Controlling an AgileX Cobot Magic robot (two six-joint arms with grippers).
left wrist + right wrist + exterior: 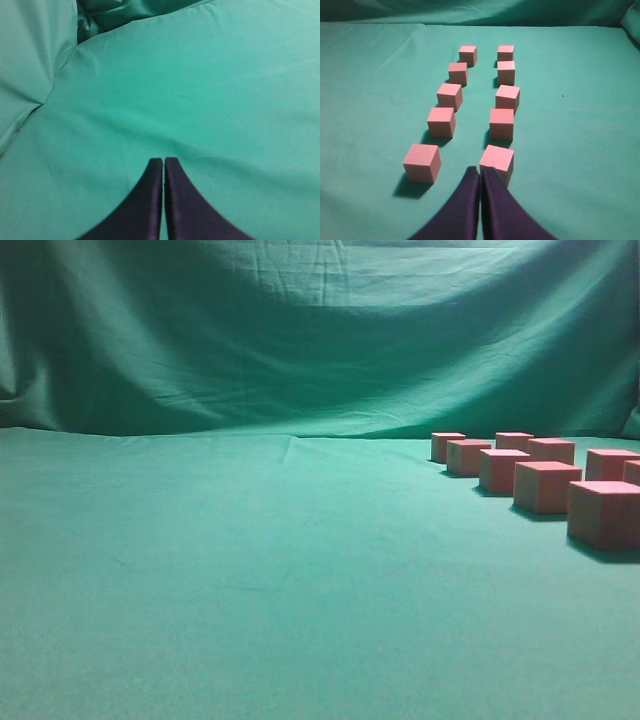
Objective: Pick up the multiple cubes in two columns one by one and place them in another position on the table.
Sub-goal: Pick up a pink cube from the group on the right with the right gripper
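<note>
Right wrist view: my right gripper [480,172] hangs above the table [580,150] with its two dark fingers [462,210] pressed together at the tips, holding nothing. Beyond the tips the cubes [501,123] stand in two columns of five running from near to far, each cube apart from its neighbours; the nearest cube of the right column [496,161] lies just beside the fingertips, the nearest of the left column [422,162] a little further to the left. Left wrist view: my left gripper [163,161] is likewise closed, fingertips meeting and empty, over bare teal-green cloth of the table [200,100]; folds of the draped backdrop [30,50] rise at the far left. Exterior view: the cubes [545,486] sit at the right side of the table [250,580], the rows receding toward the backdrop [300,340], with the nearest ones cut by the right edge of the frame; neither gripper shows in this view
</note>
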